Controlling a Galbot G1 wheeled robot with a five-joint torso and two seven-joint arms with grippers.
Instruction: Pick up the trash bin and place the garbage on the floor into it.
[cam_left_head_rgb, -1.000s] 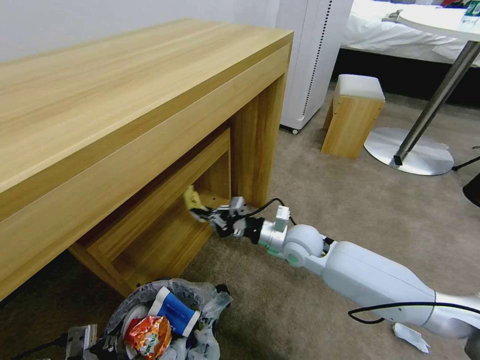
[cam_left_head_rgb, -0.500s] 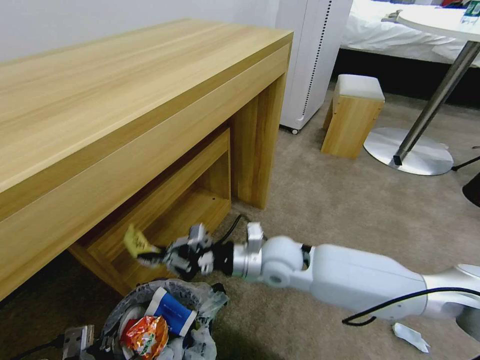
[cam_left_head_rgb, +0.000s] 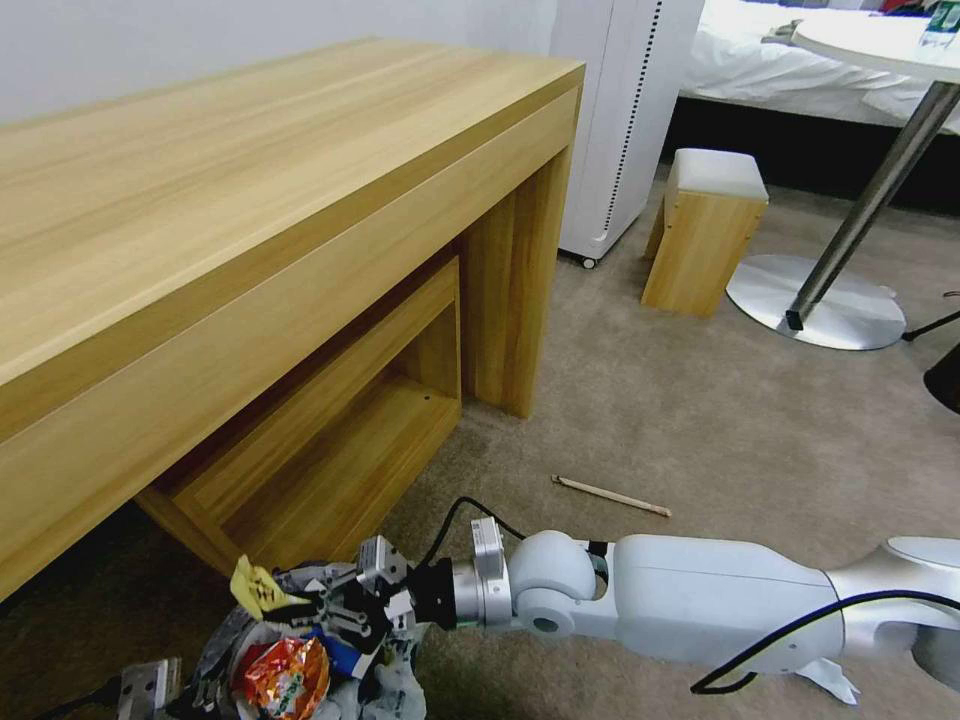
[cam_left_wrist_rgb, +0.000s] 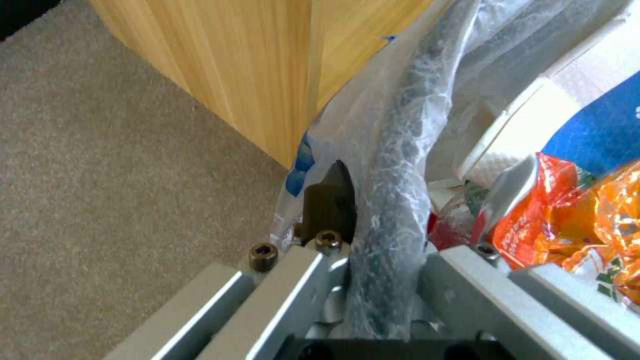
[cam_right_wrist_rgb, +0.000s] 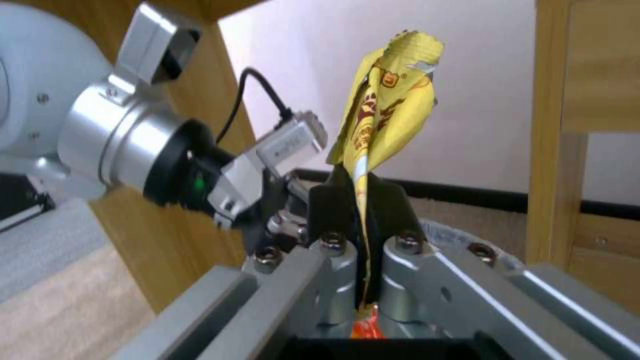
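Trash bin (cam_left_head_rgb: 300, 660) sits low at the near left of the head view, on the beige carpet (cam_left_head_rgb: 700, 420) just in front of the wooden desk (cam_left_head_rgb: 250, 250). It already holds an orange snack bag (cam_left_head_rgb: 285, 675), a blue-white carton (cam_left_wrist_rgb: 600, 120) and other litter. The left gripper (cam_left_wrist_rgb: 387, 260) has its jaws pressed onto the bag-covered rim (cam_left_wrist_rgb: 400, 150) of the bin, one on each side of it, so the bin is held by its edge only.

The right gripper (cam_left_head_rgb: 300, 605) is over the bin's opening, and its jaws pinch a yellow wrapper (cam_right_wrist_rgb: 383, 100) by the lower end; most of the wrapper stands free above the pads.

Several things could go wrong from here, I think. The wrapper is light and crumpled, so on release it may stick to a pad or drift sideways and fall on the carpet beside the bin. The bin looks rather full, so a new piece can slide off the heap. The grip on the rim goes through slippery plastic, and the liner could slip or the bin could tilt if the right gripper pushes on the heap.

A thin wooden stick (cam_left_head_rgb: 610, 495) lies on the carpet well apart from the bin, and a white scrap (cam_left_head_rgb: 825, 678) near the right arm, so the task is not finished.
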